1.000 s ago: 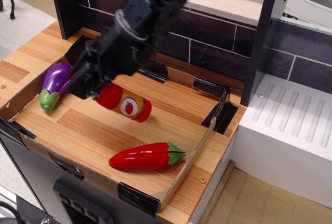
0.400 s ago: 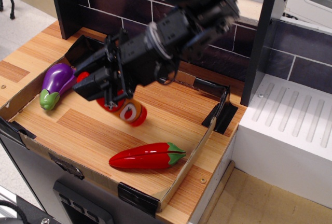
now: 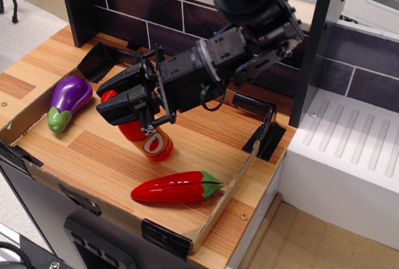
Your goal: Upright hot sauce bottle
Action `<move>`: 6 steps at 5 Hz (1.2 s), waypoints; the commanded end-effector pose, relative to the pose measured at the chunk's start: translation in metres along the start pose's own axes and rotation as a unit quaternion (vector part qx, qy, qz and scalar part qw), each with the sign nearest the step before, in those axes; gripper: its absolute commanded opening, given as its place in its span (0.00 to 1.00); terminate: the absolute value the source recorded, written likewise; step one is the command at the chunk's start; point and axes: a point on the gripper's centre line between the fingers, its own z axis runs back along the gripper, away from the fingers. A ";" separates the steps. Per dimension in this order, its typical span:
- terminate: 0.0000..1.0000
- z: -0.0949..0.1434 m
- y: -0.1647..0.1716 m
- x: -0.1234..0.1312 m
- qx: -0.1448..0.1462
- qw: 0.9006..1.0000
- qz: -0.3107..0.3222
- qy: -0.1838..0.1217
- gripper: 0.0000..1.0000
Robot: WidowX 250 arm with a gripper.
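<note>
The hot sauce bottle point(image 3: 148, 139) is glossy red with a yellow-orange label and a red emblem. It stands steeply tilted in the wooden tray point(image 3: 112, 154), base down to the right, neck up to the left. My black gripper point(image 3: 123, 103) reaches in from the right and is shut on the bottle's upper part. The neck is mostly hidden between the fingers point(image 3: 124, 85), with only a bit of red showing at the left.
A purple eggplant point(image 3: 67, 101) lies at the tray's left side. A red chili pepper with a green stem point(image 3: 176, 187) lies near the tray's front. Cardboard walls edge the tray, with black clips at its corners point(image 3: 267, 133). A dark tiled wall stands behind.
The arm has swung to the right and the gripper has rotated. The bottle went from lying on its side to steeply tilted, its base shifting slightly toward the front.
</note>
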 end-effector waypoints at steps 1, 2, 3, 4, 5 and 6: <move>0.00 0.018 0.011 0.003 -0.036 0.999 -0.011 0.024 0.00; 0.00 0.024 0.014 0.002 -0.030 0.999 -0.008 0.020 1.00; 0.00 0.032 0.020 -0.006 -0.021 1.000 -0.005 -0.016 1.00; 0.00 0.045 0.026 -0.018 -0.013 0.999 0.008 -0.047 1.00; 0.00 0.059 0.026 -0.033 0.005 0.993 -0.003 -0.114 1.00; 0.00 0.069 0.028 -0.046 0.025 0.974 -0.039 -0.222 1.00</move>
